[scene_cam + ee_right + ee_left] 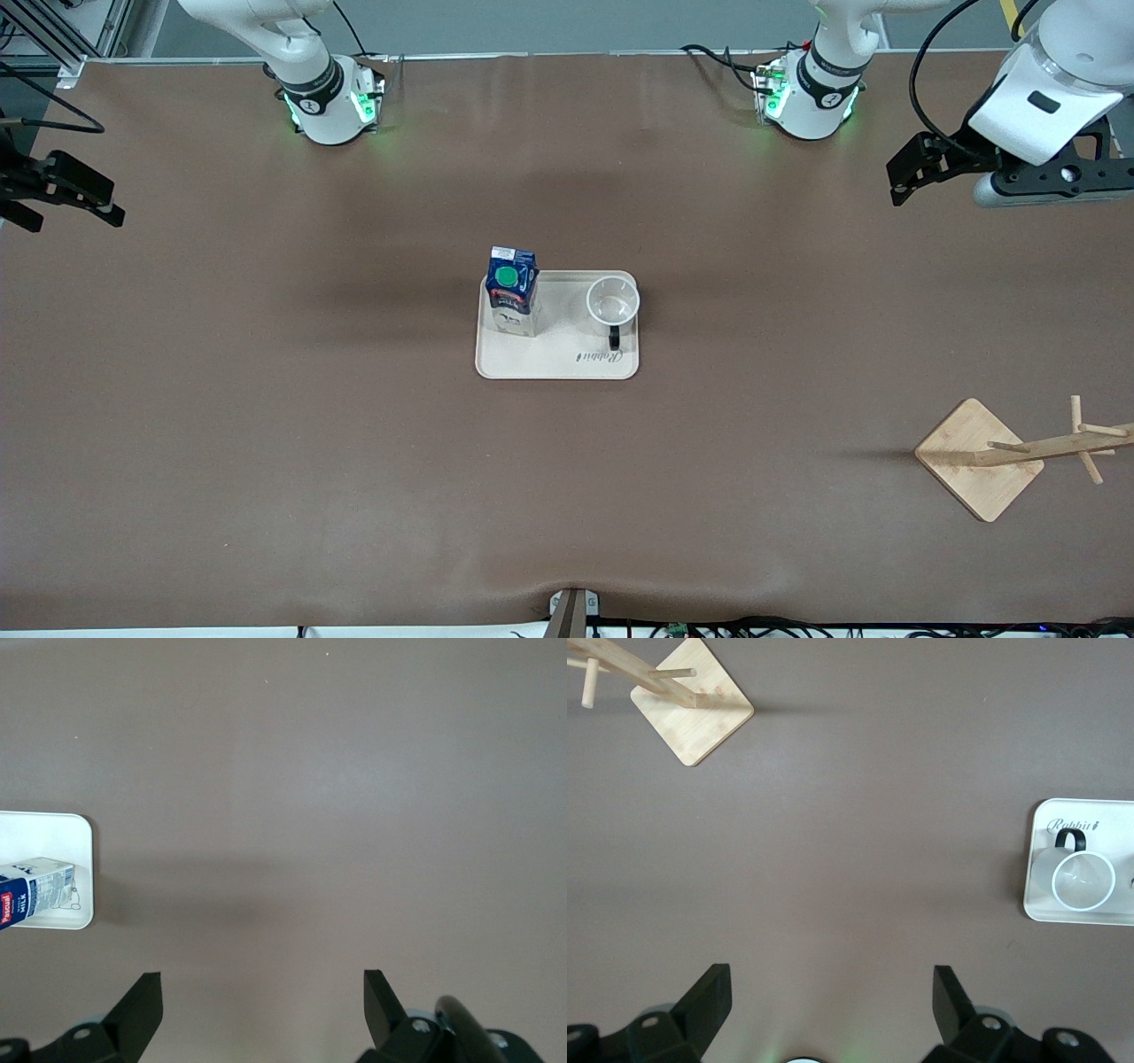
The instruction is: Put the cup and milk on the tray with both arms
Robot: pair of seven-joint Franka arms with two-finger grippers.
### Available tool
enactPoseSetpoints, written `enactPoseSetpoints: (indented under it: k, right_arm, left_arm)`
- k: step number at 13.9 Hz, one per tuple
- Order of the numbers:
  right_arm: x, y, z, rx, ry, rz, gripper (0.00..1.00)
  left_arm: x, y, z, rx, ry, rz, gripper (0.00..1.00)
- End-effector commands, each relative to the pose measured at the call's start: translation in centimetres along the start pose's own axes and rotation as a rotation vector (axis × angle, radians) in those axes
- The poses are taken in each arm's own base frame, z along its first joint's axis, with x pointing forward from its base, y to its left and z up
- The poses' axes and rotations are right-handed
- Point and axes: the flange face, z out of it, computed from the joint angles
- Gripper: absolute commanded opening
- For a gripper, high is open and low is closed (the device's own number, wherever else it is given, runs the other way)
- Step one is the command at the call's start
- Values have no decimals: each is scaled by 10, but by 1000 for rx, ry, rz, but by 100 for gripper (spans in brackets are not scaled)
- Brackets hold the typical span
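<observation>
The cream tray (556, 359) lies in the middle of the table. The milk (511, 292) stands upright on it at the right arm's end. The cup (613, 301) stands upright on it at the left arm's end, its black handle pointing toward the front camera. My left gripper (895, 182) is open and empty, held high over the table's left arm's end. My right gripper (75, 213) is open and empty over the right arm's end. The left wrist view shows my left gripper (831, 988), the cup (1083, 879) and the tray (1036, 904). The right wrist view shows my right gripper (261, 988), the milk (35, 890) and the tray (53, 828).
A wooden stand (979, 456) with a square base and pegs stands upright near the front at the left arm's end; it also shows in the left wrist view (691, 713). Brown table surface surrounds the tray.
</observation>
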Motion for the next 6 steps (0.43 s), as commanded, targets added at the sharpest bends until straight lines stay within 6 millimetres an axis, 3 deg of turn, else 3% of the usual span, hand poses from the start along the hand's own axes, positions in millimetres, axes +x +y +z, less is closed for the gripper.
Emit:
enactPoseSetpoints:
  k: [1,6]
  right_arm:
    - [-7,4,5,-3,-22,-3,100]
    - [-7,5,6,-3,-22,-1,100]
  left_arm:
    - [-3,-12,-13,-3,28,7,100]
    - [0,-23,-12,-3,27,25,100]
